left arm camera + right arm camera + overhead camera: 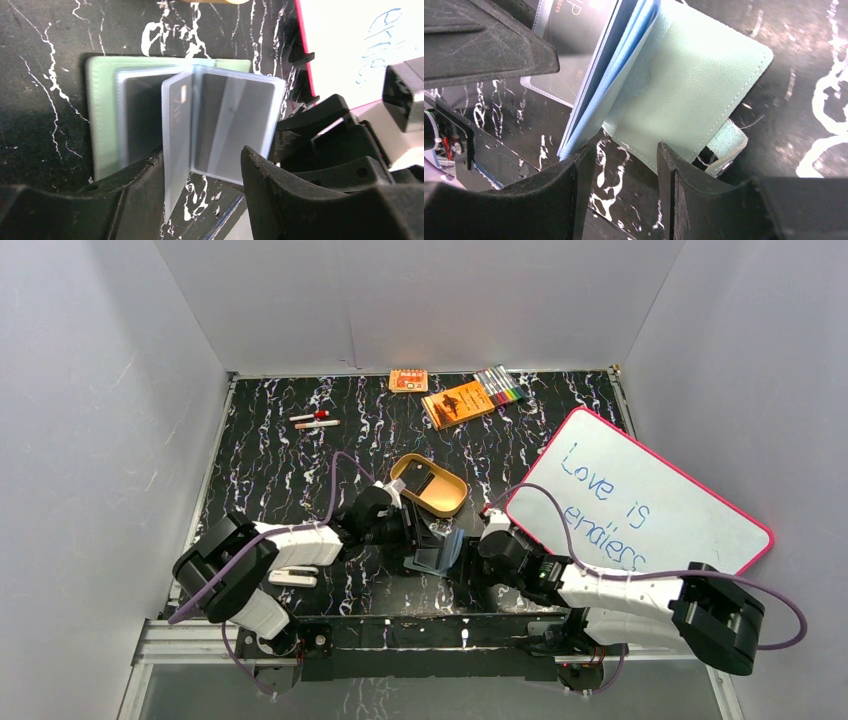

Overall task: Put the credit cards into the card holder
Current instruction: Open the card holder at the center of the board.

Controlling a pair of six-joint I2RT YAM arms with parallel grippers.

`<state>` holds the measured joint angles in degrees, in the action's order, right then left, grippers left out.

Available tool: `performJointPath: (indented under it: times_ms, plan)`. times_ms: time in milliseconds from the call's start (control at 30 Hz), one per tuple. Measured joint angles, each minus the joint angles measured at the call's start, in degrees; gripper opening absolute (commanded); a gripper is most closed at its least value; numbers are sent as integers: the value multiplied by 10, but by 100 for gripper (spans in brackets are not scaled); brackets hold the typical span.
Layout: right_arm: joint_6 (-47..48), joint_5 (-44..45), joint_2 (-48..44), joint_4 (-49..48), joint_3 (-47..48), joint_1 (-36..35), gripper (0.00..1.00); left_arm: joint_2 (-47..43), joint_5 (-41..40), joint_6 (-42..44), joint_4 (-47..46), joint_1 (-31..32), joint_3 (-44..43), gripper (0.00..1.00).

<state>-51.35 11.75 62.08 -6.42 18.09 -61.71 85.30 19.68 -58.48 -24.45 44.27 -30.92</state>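
**Black marbled table, card holder open between both arms**

White panels wall in the table (pixel 270 480), whose black top is streaked with white veins. Along its far edge lie an orange booklet (pixel 458 403), a row of markers (pixel 500 387) and a small orange box (pixel 408 380). A pink-framed whiteboard (pixel 650 500) fills the right side, and a tan oval tray (pixel 430 483) sits mid-table.

Just near of the tray, the card holder (pixel 100 105) lies open, green cover down. Dark credit cards (pixel 230 125) sit in its clear sleeves, and one sleeve stands upright. The left gripper (pixel 202 152) is spread wide, that upright sleeve in its gap. The right gripper (pixel 626 146) meets the holder from the right, its jaws apart with bare table between them.
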Motion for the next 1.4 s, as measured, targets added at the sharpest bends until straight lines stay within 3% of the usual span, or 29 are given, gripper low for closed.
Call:
performJointPath:
  times_ms: [233,433,567,800,967,1400]
  plan:
    - [-6,18,-97,100,-11,2,64,28,9,0,-13,0,-1,43]
    - [-6,29,-142,132,-11,2,65,49,12,3,-27,1,-12,24]
    - [-14,28,-141,135,-11,2,67,66,16,5,-31,3,-13,1]
    - [-33,14,-155,100,-16,5,73,65,10,6,-30,7,-13,0]
    - [-41,-16,-139,61,-16,25,73,5,-29,11,24,7,-1,0]
    - [-55,-99,-24,-45,-13,82,66,-110,-111,19,144,7,37,0]
